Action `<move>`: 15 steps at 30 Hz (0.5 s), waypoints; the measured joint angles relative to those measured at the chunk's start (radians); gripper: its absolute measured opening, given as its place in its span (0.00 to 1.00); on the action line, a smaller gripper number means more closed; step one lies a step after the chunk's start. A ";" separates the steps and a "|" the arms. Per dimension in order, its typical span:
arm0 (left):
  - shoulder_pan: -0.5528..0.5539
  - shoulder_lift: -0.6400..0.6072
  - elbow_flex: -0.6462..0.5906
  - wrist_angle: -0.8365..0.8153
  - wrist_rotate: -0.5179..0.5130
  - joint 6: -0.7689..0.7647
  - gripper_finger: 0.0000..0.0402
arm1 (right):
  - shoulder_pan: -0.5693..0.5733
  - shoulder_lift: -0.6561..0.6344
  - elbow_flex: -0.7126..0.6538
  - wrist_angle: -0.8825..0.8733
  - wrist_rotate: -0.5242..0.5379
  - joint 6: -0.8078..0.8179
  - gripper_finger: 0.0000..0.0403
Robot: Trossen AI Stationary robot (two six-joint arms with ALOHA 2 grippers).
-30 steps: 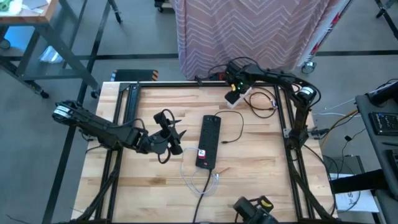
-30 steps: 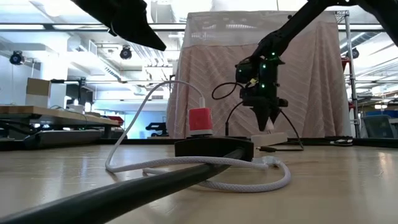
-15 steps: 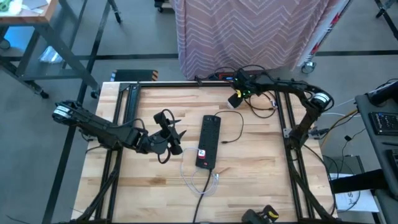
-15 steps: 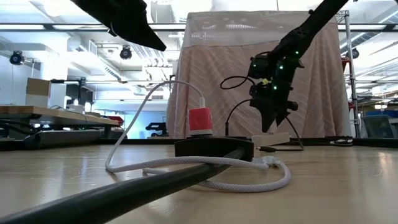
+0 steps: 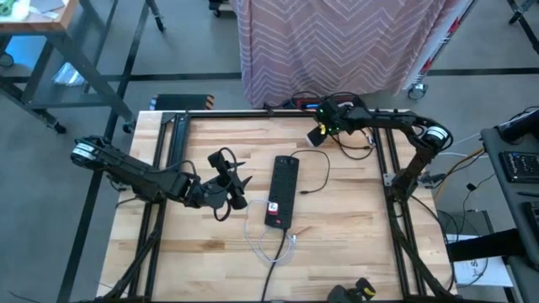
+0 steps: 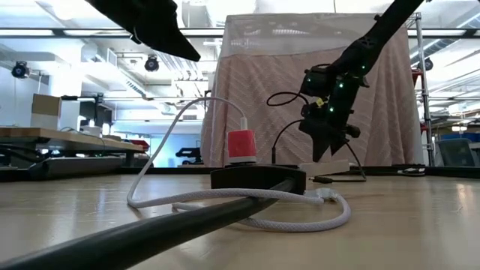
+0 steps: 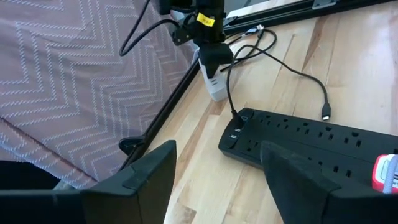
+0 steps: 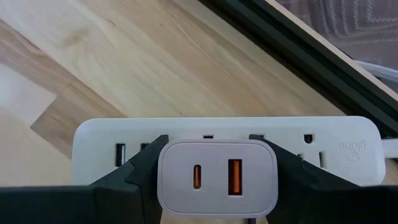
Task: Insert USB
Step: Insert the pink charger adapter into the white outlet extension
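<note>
At the far right of the bench [image 5: 210, 252], the right pincer [image 5: 320, 133] hangs just above the white strip [image 8: 224, 146], closed on a white charger [image 8: 217, 175] whose two USB ports face the wrist camera. The charger sits between the fingers, close over the strip's outlets, but I cannot tell whether its prongs have gone in. So the carry looks done; seating the charger and letting go appear left. Mid-bench, the black strip [image 5: 283, 191] already bears a red plug [image 6: 241, 144] with a white cable [image 6: 247, 202]. The left pincer [image 5: 232, 187] waits left of it, fingers apart and holding nothing.
</note>
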 joint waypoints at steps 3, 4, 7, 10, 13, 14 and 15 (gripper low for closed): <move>0.000 0.000 0.000 -0.001 0.000 0.000 0.58 | 0.000 0.001 0.010 -0.009 -0.002 0.001 0.45; 0.000 0.000 0.000 -0.001 0.000 0.000 0.58 | 0.000 0.002 0.016 -0.014 -0.003 0.002 0.45; 0.000 0.000 0.000 -0.001 0.000 0.000 0.59 | 0.000 -0.008 0.032 -0.022 -0.009 0.000 0.55; 0.000 0.000 0.000 -0.001 0.000 0.000 0.59 | 0.000 -0.038 0.049 -0.058 -0.017 -0.016 0.67; 0.000 0.000 0.000 0.001 0.000 0.000 0.59 | 0.000 -0.090 0.071 -0.071 -0.022 -0.031 0.75; 0.000 0.000 0.000 0.000 0.000 0.000 0.59 | 0.000 -0.110 0.079 -0.077 -0.021 -0.034 0.77; 0.000 0.000 0.000 0.000 0.000 0.000 0.59 | 0.000 -0.129 0.085 -0.090 -0.018 -0.039 0.78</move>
